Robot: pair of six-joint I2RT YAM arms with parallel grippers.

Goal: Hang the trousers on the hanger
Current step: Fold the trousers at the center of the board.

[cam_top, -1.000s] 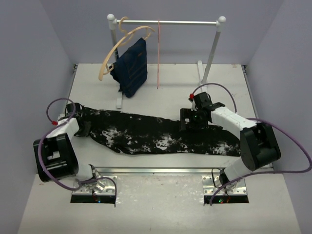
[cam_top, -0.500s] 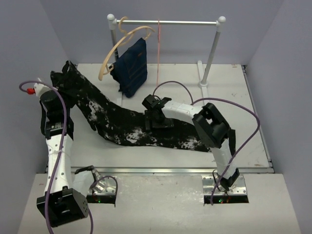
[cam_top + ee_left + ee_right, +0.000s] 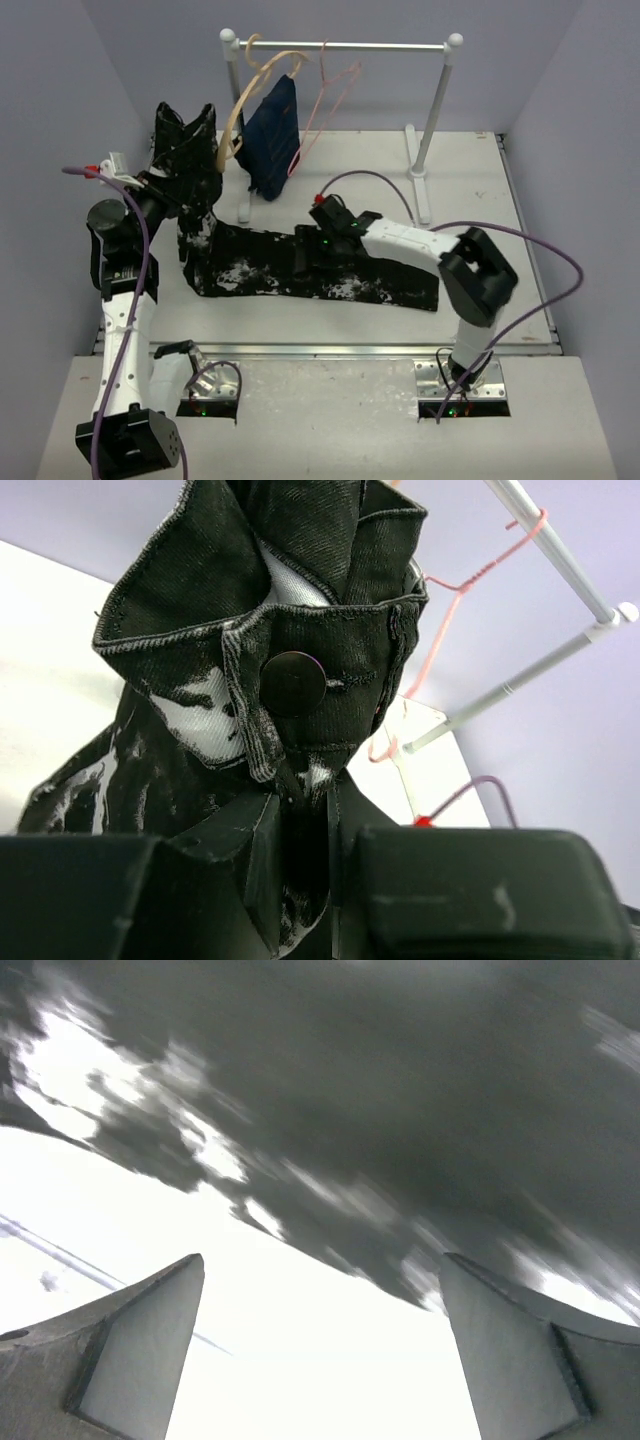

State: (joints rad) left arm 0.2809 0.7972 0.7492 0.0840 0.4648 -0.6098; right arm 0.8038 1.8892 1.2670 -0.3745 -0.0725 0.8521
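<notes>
Clamped on the waist end of the black, white-splotched fabric trousers (image 3: pixel 300 270): left gripper (image 3: pixel 172 190), at 9 o'clock in the top view. From the left wrist, dark cloth wedged between the closed black fingers (image 3: pixel 200 880), buttoned waistband (image 3: pixel 290 680) standing upright above them.

Lying flat on the white table (image 3: pixel 480 180): the trouser legs, crumpled below the raised waist, then stretched out towards 4 o'clock.

Poised over the middle of those legs, near the table's centre: right gripper (image 3: pixel 306 252). In the right wrist view, pale fingers (image 3: pixel 140 1350) spread wide apart, blurred speckled cloth at 12 o'clock, white tabletop at 6 o'clock. Touching the cloth or just above it: cannot tell.

Hanging from the white metal rail (image 3: pixel 380 45) at 12 o'clock: thin pink wire hanger (image 3: pixel 318 100), well apart from the trousers.

Just beside it, at its 9 o'clock on the same rail: curved tan wooden hanger (image 3: pixel 236 115) carrying a plain navy blue garment (image 3: pixel 275 125), close to the lifted waistband.
</notes>
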